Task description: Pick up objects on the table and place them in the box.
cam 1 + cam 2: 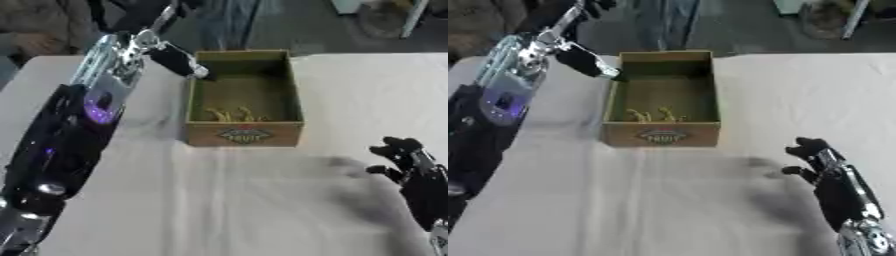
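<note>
A brown cardboard box [245, 135] with a printed label on its front wall stands open in the middle of the white table [236, 205]. Some thin yellowish pieces [232, 116] lie on its floor by the near wall. My left hand [177, 60] reaches in from the upper left, a narrow dark shape slanting down to the box's left rim near the far corner. Its tip there looks pale, and I cannot make out whether it holds anything. My right hand [826, 176] hovers over the table at the lower right, fingers pointing left and relaxed, with nothing in it.
My long left arm [79, 125] lies across the table's left side from the lower corner up to the far edge. The cloth in front of the box shows soft creases. Beyond the far edge is dark floor.
</note>
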Robot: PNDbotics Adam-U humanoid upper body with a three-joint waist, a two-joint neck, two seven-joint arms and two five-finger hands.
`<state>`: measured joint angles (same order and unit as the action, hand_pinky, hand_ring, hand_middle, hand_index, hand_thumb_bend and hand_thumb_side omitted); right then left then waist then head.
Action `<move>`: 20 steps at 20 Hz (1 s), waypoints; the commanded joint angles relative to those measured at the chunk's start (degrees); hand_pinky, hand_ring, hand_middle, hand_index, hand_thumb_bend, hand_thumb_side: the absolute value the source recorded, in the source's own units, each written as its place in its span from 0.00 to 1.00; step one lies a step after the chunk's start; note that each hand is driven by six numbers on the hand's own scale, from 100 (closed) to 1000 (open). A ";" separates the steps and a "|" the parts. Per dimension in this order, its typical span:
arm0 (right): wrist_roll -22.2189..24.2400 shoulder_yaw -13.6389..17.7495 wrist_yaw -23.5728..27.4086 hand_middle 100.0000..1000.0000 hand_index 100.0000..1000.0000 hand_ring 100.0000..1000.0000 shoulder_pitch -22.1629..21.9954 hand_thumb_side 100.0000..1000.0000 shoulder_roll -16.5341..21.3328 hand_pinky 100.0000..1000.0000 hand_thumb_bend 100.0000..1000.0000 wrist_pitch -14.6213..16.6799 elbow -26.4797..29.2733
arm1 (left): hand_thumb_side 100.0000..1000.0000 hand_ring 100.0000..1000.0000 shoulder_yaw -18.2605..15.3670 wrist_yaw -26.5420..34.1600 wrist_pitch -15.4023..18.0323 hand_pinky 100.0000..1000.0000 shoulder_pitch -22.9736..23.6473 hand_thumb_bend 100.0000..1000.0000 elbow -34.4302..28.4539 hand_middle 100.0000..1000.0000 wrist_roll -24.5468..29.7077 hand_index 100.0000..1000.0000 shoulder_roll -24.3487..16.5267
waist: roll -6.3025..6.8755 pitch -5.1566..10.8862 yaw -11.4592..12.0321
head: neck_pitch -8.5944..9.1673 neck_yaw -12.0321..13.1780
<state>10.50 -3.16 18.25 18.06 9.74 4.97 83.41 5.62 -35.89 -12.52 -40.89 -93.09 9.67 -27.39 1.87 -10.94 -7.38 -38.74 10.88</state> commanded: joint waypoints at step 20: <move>-1.22 1.28 0.83 0.56 0.73 0.81 -0.56 0.59 0.50 0.55 0.00 1.39 1.97 | 0.31 0.51 -7.04 38.17 10.85 0.54 26.67 0.13 -12.20 0.51 -23.66 0.67 10.62 | -1.12 2.97 3.99 | -3.38 -1.72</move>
<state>9.27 -1.98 18.70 17.08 9.74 6.25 84.11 -0.67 2.05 -2.12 -13.92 -104.80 -13.99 -16.96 0.71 -8.68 -3.26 -41.62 9.34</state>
